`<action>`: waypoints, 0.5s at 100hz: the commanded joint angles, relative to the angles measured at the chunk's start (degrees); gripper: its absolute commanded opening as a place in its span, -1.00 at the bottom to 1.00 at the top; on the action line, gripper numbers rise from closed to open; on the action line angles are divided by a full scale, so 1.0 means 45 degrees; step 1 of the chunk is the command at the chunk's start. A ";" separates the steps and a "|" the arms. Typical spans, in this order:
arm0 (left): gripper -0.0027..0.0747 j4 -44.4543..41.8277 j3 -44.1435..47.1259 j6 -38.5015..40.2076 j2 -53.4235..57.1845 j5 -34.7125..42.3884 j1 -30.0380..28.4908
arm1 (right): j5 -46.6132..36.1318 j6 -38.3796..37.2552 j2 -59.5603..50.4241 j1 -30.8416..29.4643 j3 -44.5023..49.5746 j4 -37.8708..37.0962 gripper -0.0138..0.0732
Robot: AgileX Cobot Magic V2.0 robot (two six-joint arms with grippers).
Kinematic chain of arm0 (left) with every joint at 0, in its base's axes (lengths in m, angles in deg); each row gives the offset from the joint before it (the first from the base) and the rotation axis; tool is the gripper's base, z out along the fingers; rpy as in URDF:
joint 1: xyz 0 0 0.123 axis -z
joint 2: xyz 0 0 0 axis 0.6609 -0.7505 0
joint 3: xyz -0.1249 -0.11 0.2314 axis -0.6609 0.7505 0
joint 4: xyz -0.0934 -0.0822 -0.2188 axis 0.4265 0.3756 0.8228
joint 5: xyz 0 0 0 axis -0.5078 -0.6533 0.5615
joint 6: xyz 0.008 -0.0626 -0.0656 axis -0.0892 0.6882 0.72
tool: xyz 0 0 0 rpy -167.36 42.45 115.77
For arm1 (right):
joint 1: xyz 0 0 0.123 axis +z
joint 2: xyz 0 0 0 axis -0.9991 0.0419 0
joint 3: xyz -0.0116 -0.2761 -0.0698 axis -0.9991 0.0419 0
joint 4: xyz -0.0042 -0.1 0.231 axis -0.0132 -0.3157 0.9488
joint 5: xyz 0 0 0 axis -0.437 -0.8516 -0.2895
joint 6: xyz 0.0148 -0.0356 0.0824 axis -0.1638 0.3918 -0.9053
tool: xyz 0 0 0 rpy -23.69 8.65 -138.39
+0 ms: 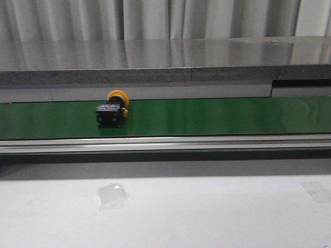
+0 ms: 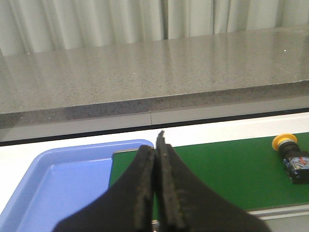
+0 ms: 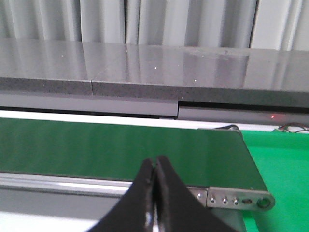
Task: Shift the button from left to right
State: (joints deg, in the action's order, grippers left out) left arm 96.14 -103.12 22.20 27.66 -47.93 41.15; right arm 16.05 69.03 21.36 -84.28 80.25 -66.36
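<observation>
Button [image 1: 115, 108] lies on its side on the green conveyor belt [image 1: 217, 116], just beyond the blue tray [image 2: 63, 179]. Both the left gripper [image 2: 155, 183] and right gripper [image 3: 155, 193] have jaws together; opening the right before reaching seems wise.

A long green conveyor belt [image 1: 217, 116] runs crosswise. Behind it stands a speckled grey stone ledge [image 1: 155, 62]; a shallow blue plastic tray [image 2: 58, 179] adjoins its left end.

A long green conveyor belt [image 1: 217, 116] carries the button [image 1: 113, 110], which lies on its side on the belt's left part.
</observation>
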 commanded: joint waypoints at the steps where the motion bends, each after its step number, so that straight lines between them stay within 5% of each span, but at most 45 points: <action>1: -0.98 0.0185 -0.0321 0.0036 -0.0077 0.1121 0.0067 | -0.0808 0.0050 0.0365 -0.0004 -0.0963 -0.0155 -0.84; 50: -0.98 0.0185 -0.0321 0.0036 -0.0077 0.1121 0.0067 | 0.4879 0.0050 0.5839 -0.0004 -0.6533 -0.0126 -0.84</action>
State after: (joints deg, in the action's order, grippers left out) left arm 96.19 -103.12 22.20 27.66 -47.93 41.15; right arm 37.56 69.03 42.64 -84.28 56.57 -66.36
